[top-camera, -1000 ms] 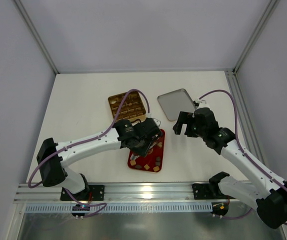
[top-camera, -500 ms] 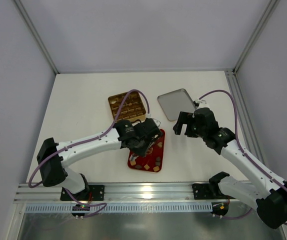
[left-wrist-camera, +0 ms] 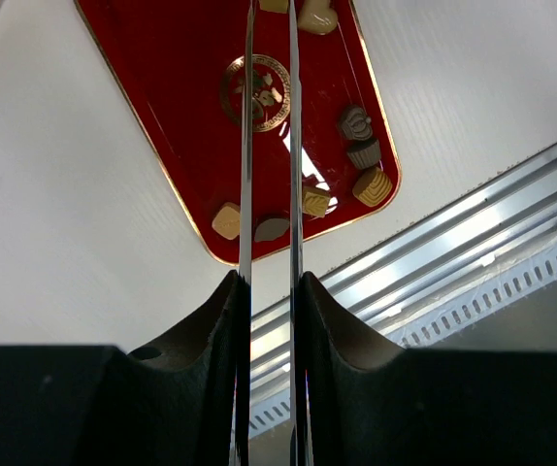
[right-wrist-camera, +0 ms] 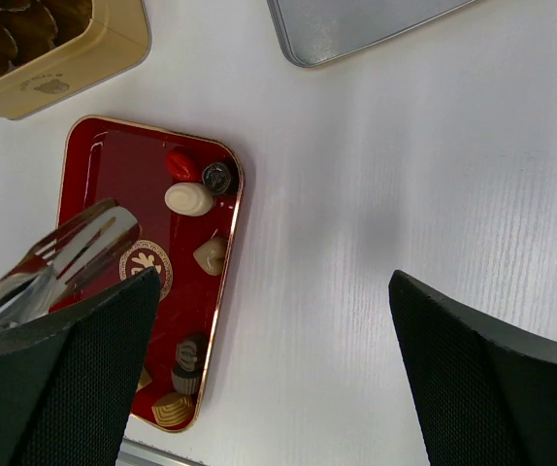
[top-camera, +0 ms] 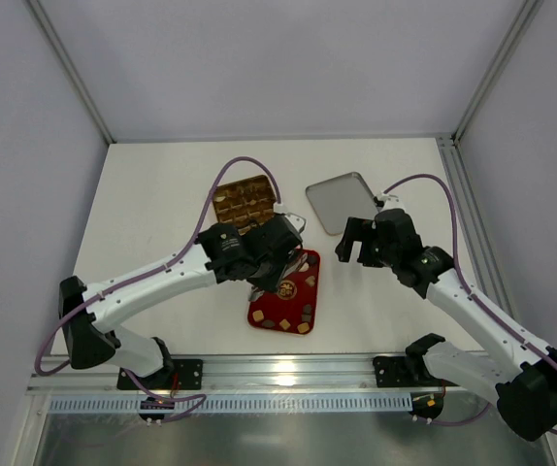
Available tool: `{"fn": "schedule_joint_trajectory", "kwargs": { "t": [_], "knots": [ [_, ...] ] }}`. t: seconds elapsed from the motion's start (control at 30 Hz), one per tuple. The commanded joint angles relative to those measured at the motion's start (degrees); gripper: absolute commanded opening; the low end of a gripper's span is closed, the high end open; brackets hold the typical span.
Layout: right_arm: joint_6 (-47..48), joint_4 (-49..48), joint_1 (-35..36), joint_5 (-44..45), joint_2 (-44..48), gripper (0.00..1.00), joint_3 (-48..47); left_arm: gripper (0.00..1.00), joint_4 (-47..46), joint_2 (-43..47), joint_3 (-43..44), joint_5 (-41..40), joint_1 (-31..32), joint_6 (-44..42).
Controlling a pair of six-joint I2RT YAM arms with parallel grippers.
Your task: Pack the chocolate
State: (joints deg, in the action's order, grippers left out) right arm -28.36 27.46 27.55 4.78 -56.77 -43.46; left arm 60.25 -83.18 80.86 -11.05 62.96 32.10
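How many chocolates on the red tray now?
10 chocolates on the red rectangular tray. Six at its near end: two dark, three tan, one grey oval. Four at its far end: red, dark round, cream oval, tan heart. The metal tongs may hide more.

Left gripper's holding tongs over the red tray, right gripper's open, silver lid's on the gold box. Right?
Not the lid. The silver lid is off, lying on the table beside the gold box and apart from it; the box stands uncovered. The top external view shows it. The rest holds.
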Motion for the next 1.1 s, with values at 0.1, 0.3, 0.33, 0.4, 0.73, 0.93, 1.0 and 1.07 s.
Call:
{"fn": "schedule_joint_trajectory", "kwargs": {
  "t": [0.1,0.3,0.33,0.4,0.73,0.93,1.0,1.07],
  "knots": [
    [0.76,-1.71,0.05,0.32,-0.88,1.00,-2.15,0.16,0.75,3.63,3.78,-2.31,-5.82,-2.03],
    [1.29,-2.50,0.13,-0.20,-2.29,1.00,-2.68,0.16,-1.35,3.11,5.80,-1.26,-16.19,-4.06],
    [1.29,-2.50,0.13,-0.21,-2.72,1.00,-2.68,0.16,-1.80,2.85,6.06,-1.26,-17.59,-4.49],
    [1.46,-2.59,0.13,-0.38,-2.99,1.00,-2.94,0.16,-3.11,1.53,7.03,-1.17,-21.20,-4.94],
    [2.08,-3.12,0.13,-1.35,-3.96,1.00,-3.12,0.15,-5.49,-7.35,13.27,-0.90,-31.22,-7.57],
    [2.25,-3.64,0.13,-1.70,-4.48,1.00,-2.86,0.15,-6.46,-10.42,13.19,0.76,-34.13,-8.19],
    [2.34,-3.91,0.13,-1.79,-4.66,1.00,-2.77,0.15,-6.90,-10.95,12.75,1.03,-34.57,-8.36],
    [2.17,-4.00,0.13,-2.05,-4.92,1.00,-2.77,0.15,-7.51,-11.65,12.13,1.29,-35.01,-8.37]
  ]
}}
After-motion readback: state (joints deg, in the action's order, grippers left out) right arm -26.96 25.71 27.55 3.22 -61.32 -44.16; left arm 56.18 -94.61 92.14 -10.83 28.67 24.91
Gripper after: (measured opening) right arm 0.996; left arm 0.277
